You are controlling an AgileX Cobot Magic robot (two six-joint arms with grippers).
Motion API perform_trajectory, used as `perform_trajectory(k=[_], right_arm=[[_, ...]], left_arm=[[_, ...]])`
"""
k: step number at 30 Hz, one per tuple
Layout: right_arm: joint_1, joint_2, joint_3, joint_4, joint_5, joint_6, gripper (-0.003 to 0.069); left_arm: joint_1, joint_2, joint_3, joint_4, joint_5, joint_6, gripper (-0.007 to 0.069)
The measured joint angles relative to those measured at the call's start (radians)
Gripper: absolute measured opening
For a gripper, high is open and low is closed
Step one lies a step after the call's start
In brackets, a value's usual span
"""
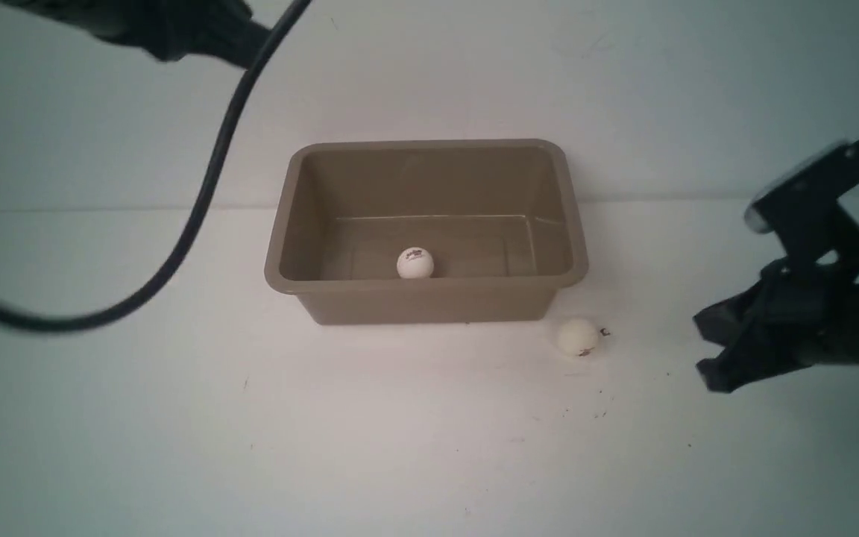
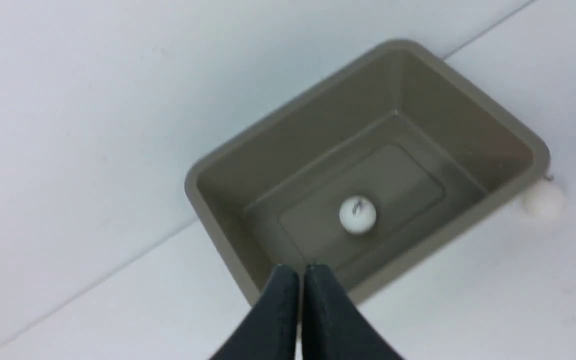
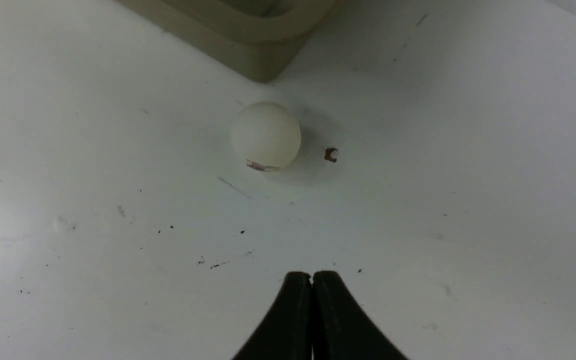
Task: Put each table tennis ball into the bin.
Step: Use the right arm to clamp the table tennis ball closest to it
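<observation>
Right, we're at the halfway mark by the look of it: one table tennis ball (image 1: 415, 263) sits on the floor of the bin (image 1: 426, 303), and the other ball (image 1: 578, 337) is out on the table (image 1: 400, 432), just beside the bin's near right corner, waiting its turn! One in, one to go. The left jaws (image 2: 301, 272) are closed together with nothing between them, and over on the right side the right jaws (image 3: 311, 277) are shut too, holding nothing, close to that loose ball; they'd need to open before any pick, I'd say. And what a contrast in materials: taupe-brown plastic for the bin, smooth and softly shiny, with rounded corners, a flared rim and walls sloping down to a raised panel in its base. Both balls are matte white, perfectly round, each with a small dark print, so rolling is the obvious risk. Underneath, a pale, flat tabletop, speckled and scuffed with dark little marks.
</observation>
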Motion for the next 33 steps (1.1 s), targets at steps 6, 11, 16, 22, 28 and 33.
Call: perform_trajectory(k=[6, 11, 16, 22, 28, 33], right_arm=[[0.035, 0.111, 0.0, 0.036, -0.047, 0.001, -0.001], [0.035, 0.196, -0.046, 0.105, -0.039, 0.002, 0.0023], [0.035, 0.244, -0.144, 0.153, 0.069, 0.003, 0.0132], [0.06, 0.309, -0.258, 0.16, 0.177, 0.004, 0.0482], [0.072, 0.372, -0.308, 0.142, 0.172, 0.04, 0.0686], [0.072, 0.419, -0.347, 0.103, 0.163, 0.052, 0.0689]], left_arm=[[0.0, -0.172, 0.185, -0.006, 0.005, 0.001, -0.0001], [0.0, -0.335, 0.35, -0.032, 0.006, 0.001, 0.0009], [0.0, -0.449, 0.444, -0.038, 0.007, 0.001, 0.0009], [0.0, -0.478, 0.459, -0.041, 0.023, 0.002, 0.0009], [0.0, -0.478, 0.459, -0.065, 0.023, 0.002, 0.0009], [0.0, -0.478, 0.459, -0.065, 0.023, 0.002, 0.0009]])
